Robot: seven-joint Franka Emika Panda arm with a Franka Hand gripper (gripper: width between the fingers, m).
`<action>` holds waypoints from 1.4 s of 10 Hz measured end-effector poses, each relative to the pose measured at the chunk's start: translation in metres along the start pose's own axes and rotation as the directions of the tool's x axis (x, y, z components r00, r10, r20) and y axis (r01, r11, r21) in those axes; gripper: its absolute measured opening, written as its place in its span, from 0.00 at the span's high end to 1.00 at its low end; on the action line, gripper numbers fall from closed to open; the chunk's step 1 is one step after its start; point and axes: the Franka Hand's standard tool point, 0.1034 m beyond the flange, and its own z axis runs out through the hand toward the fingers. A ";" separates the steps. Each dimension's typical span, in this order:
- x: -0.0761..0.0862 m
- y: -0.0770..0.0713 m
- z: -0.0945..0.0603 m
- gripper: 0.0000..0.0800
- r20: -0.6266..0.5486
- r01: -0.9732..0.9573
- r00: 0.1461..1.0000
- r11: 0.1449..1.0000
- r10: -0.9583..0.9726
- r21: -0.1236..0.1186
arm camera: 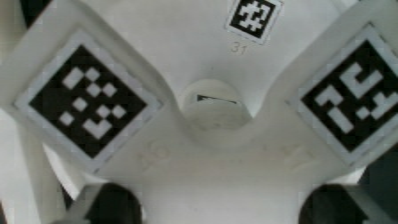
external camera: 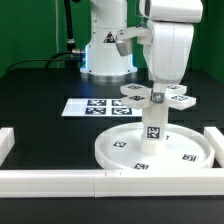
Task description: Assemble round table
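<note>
The large round disc [external camera: 108, 156] lies flat on the black table near the front. The short thick post [external camera: 153, 131] stands upright on the disc's middle. The cross-shaped four-arm piece [external camera: 134, 98] sits level on top of the post. My gripper [external camera: 157, 92] comes straight down onto the cross and is shut on it. In the wrist view the cross-shaped piece [arm camera: 199, 150] fills the picture with tagged arms and a notch between two of them. My gripper [arm camera: 231, 207] holds the cross's middle, and its dark fingers [arm camera: 111, 205] press against both sides of it.
The marker board [external camera: 90, 106] lies flat behind the disc toward the exterior view's left. Long white rails run along the front [external camera: 60, 180] and both sides [external camera: 5, 142]. The robot base [external camera: 105, 55] stands at the back.
</note>
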 end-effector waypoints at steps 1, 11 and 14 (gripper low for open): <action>0.000 0.000 0.000 0.45 -0.001 -0.018 1.000 1.000 0.018 0.000; 0.002 -0.001 -0.001 0.45 -0.011 -0.804 0.593 0.593 0.805 0.028; 0.002 -0.002 0.000 0.45 -0.009 -0.936 0.346 0.346 0.938 0.062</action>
